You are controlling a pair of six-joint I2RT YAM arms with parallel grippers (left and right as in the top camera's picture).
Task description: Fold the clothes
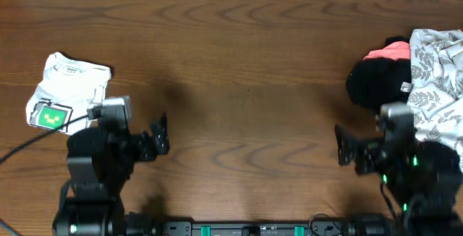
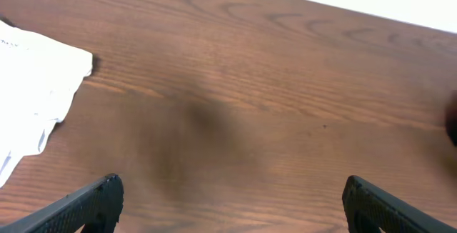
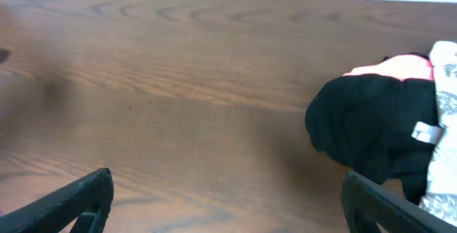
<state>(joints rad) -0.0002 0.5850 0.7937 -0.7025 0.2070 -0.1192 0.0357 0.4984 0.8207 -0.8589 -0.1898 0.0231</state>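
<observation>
Both our claws hang released and empty over the bare table (image 1: 246, 62), which we judge to be a pause between garments. One folded white T-shirt (image 1: 69, 91) lies off to the left of the left gripper (image 1: 160, 135), parked clear of the working space. Near the right gripper (image 1: 341, 146), on its right, two crumpled pieces wait: one black garment (image 1: 372, 84) and one leaf-print cloth (image 1: 438, 66).

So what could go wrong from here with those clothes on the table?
The black garment and the leaf-patterned cloth lie bunched together on the right, so the open right gripper might pinch both at once. The folded white T-shirt sits right beside the left arm; a careless swing could nudge it and loosen the fold.
</observation>
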